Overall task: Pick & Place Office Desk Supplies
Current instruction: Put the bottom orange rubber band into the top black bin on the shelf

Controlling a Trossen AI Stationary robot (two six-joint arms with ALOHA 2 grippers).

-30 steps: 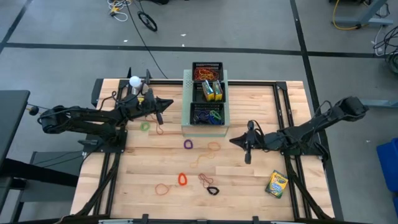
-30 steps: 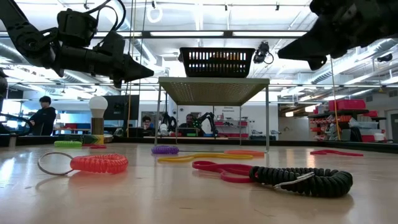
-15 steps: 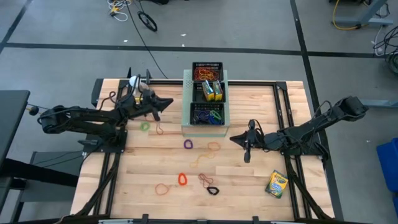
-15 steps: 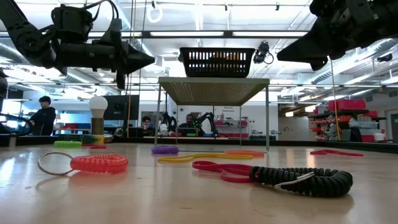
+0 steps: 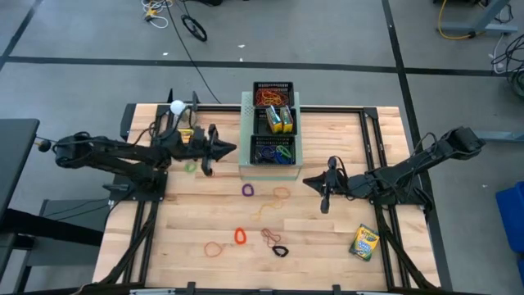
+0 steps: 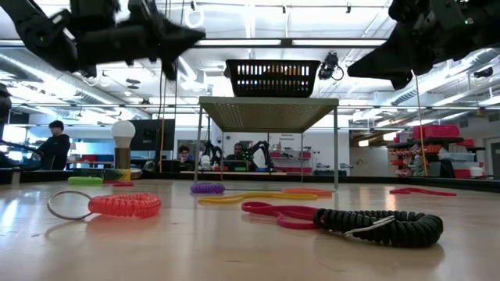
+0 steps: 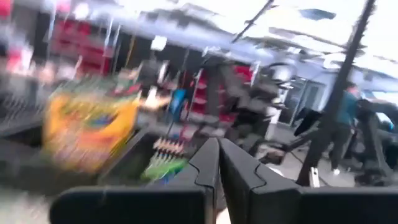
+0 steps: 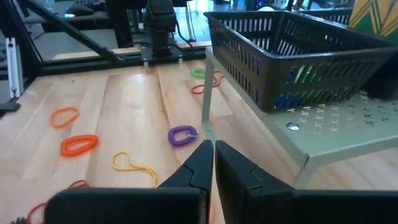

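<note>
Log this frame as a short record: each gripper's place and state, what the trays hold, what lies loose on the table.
left gripper: shut, empty, raised beside the pale-green box
right gripper: shut, empty, raised over the table's right half
mesh trays: three on the box, holding bands and crayon boxes
loose bands: purple band, orange coil, black coil
loose box: crayon box, near right corner

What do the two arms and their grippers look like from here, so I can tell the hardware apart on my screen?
Both arms are dark, nearly black, built of jointed segments. The left gripper and the right gripper each end in two flat, black, angular fingers that taper toward the tips. Thin dark cables loop beside the left arm. No visible markings set the two arms apart.
</note>
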